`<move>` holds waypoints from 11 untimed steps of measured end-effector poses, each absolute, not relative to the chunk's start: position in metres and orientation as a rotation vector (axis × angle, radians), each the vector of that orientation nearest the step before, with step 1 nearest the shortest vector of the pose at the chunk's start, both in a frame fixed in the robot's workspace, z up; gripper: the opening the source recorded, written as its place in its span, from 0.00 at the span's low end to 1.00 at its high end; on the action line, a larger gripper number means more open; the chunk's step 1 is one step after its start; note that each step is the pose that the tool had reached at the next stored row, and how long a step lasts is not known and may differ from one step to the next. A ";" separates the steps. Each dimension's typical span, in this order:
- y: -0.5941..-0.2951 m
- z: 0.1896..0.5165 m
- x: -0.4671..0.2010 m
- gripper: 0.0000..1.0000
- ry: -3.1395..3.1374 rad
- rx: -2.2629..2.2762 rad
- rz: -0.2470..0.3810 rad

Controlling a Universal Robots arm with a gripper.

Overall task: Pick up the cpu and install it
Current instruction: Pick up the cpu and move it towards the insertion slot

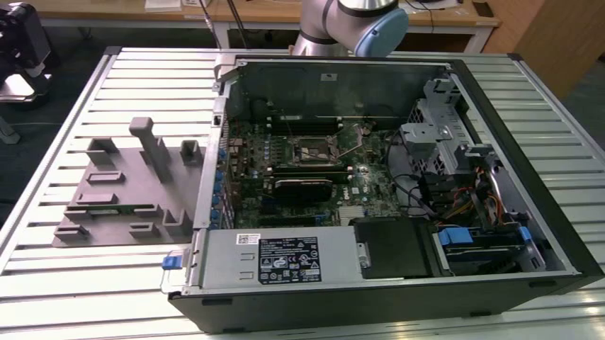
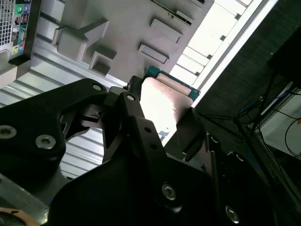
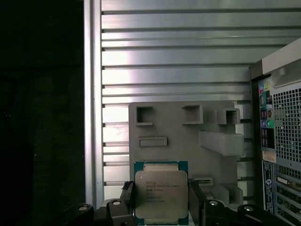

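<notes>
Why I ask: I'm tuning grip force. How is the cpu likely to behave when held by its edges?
Probably stiff: the cpu is a flat square with a metal top and shows no bend in the gripper. Likely light for its size, since it looks thin. Its narrow, smooth edges could slip between the fingers, and hard squeezing might damage it.

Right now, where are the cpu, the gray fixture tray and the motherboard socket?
cpu (image 3: 161,194): first wrist view, middle of its metal top.
gray fixture tray (image 3: 181,141): first wrist view, bare flat base.
motherboard socket (image 1: 310,150): exterior view, its centre.
</notes>
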State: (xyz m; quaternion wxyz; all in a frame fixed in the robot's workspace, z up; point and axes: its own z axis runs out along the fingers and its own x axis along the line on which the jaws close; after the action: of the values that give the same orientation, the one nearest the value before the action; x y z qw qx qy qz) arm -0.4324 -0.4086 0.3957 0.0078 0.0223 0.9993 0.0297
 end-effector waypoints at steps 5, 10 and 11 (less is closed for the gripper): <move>-0.409 0.396 -0.429 0.54 3.124 0.070 0.093; -0.409 0.396 -0.423 0.54 3.124 0.070 0.093; -0.409 0.396 -0.421 0.54 3.124 0.070 0.093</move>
State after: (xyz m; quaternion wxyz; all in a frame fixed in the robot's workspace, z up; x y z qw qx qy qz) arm -0.4211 -0.4086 0.3957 0.0078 0.0223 0.9993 0.0297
